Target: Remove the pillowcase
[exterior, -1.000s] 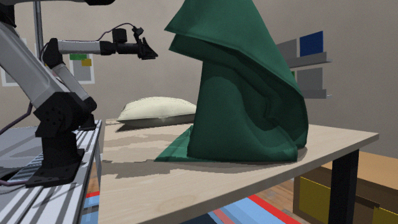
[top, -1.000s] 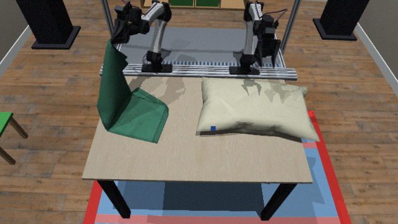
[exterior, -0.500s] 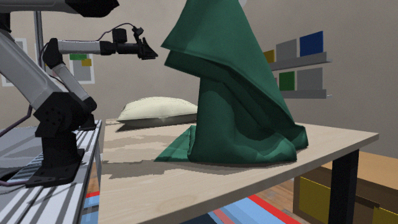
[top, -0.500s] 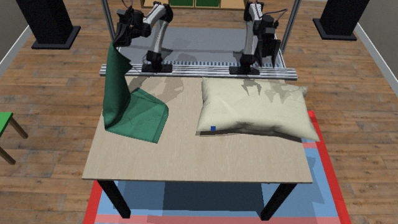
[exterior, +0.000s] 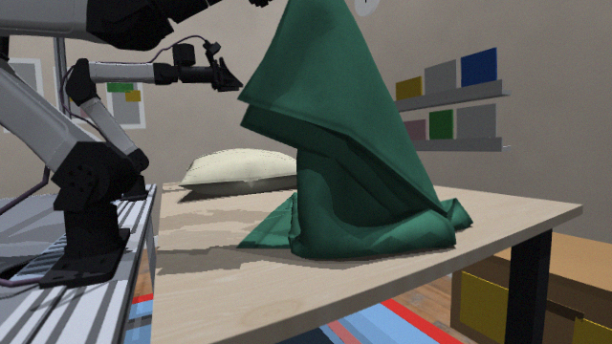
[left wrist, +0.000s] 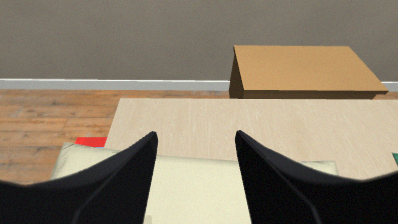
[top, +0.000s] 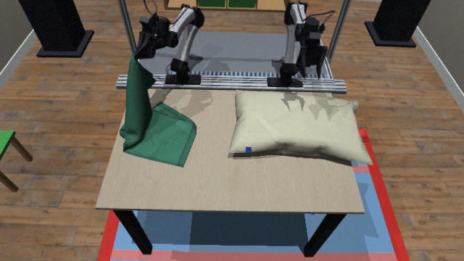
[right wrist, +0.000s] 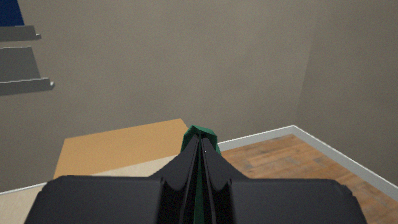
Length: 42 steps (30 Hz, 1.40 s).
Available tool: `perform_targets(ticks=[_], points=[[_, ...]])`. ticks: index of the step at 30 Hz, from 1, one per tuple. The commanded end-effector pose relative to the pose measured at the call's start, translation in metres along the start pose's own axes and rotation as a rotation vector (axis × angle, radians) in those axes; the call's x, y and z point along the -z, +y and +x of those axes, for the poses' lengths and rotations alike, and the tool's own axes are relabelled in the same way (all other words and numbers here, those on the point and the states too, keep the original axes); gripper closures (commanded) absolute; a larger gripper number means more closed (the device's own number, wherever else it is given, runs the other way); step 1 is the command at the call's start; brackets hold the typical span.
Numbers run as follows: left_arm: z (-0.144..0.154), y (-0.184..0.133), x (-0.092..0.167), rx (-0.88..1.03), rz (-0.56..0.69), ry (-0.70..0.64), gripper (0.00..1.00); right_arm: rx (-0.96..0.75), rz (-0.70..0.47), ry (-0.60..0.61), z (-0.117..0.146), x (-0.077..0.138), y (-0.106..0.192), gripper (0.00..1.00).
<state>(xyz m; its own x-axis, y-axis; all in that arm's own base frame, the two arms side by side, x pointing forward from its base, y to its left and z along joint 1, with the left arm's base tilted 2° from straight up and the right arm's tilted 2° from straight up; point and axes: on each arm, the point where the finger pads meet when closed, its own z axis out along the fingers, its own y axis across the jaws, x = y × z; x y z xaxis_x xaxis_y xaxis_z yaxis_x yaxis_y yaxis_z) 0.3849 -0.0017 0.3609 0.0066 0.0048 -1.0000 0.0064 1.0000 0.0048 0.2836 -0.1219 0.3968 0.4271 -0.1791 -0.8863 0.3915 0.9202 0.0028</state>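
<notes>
Pinching the upper end of the green pillowcase (top: 138, 98) (exterior: 330, 86) (left wrist: 395, 158) (right wrist: 200, 130) high over the bench (top: 225, 185) (exterior: 229, 306) (left wrist: 200, 115) (right wrist: 20, 205), with the right end effector (top: 135, 56) (right wrist: 200, 136) closing firmly on the cloth. Hanging down from there in a tall, narrow drape as seen from the top, and spreading broader in the exterior view, with loose layered edges jutting toward the arms' side. Bunching into a rounded fold at the foot of the drape, near one end of the bench, then lying flatter across the wood on the side toward the pillow (top: 293, 127) (exterior: 244, 167) (left wrist: 200, 185).

Resting bare on the same bench, well apart from the pillowcase, with a stretch of pale wood showing between them. Showing a small blue mark (top: 249, 149) near one front corner, and poking another corner out past the bench's side edge.

Holding nothing in the left end effector (top: 312, 77) (exterior: 241, 87) (left wrist: 196, 132), with its fingers standing more than halfway open. Hovering above the rail (top: 232, 84) side of the bench, near the pillow but not touching it.
</notes>
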Motion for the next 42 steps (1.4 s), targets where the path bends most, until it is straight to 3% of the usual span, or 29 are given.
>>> perform_targets(ticks=[1,13,16,18,25,26,42], points=[[-0.024,-0.005,-0.004,0.010,0.016,-0.058,0.37,-0.002,0.004,-0.049,-0.004,0.010,-0.003,0.99],[-0.024,-0.005,-0.004,0.010,0.016,-0.058,0.37,0.005,0.018,-0.043,0.017,0.031,-0.007,0.99],[-0.024,-0.005,-0.004,0.010,0.016,-0.058,0.37,0.006,0.018,-0.050,0.012,0.029,-0.007,0.99],[-0.024,-0.005,-0.004,0.010,0.016,-0.058,0.37,0.002,0.012,-0.018,0.025,0.031,-0.005,0.99],[-0.024,-0.005,-0.004,0.010,0.016,-0.058,0.37,0.004,0.016,-0.054,0.006,0.025,-0.006,0.99],[-0.024,-0.005,-0.004,0.010,0.016,-0.058,0.37,0.008,0.029,-0.015,0.027,0.034,-0.009,0.99],[-0.024,-0.005,-0.004,0.010,0.016,-0.058,0.37,0.018,0.046,-0.028,0.050,0.067,-0.015,0.99]])
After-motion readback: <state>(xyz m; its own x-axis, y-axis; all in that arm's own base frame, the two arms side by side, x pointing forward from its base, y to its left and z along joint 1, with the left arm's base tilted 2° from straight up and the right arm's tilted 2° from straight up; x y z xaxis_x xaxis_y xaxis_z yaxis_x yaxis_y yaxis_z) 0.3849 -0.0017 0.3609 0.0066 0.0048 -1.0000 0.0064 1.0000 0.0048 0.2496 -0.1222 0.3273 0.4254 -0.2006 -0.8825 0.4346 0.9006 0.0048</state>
